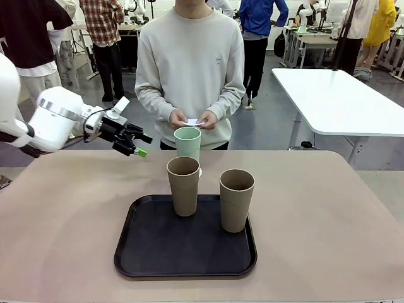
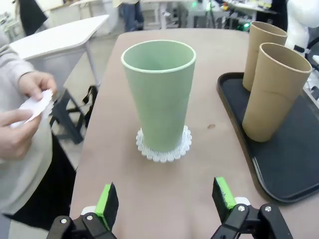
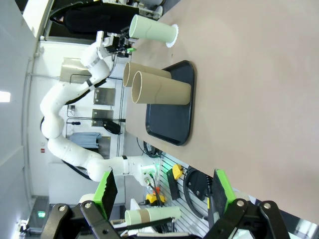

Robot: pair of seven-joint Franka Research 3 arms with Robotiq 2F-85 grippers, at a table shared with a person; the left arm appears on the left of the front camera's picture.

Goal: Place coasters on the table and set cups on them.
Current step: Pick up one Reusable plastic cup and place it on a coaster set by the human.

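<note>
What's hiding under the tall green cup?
Under the tall pale mint green cup sits a small white round paper coaster, lying on the beige tabletop. Only its lacy scalloped edge shows around the cup's base; the middle is covered by the cup.

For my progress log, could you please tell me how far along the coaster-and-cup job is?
Done: the green cup stands on a coaster on the table. In hand: the person's hands hold white scalloped paper, likely further coasters. Left: both tan cups on the tray need coasters.
</note>
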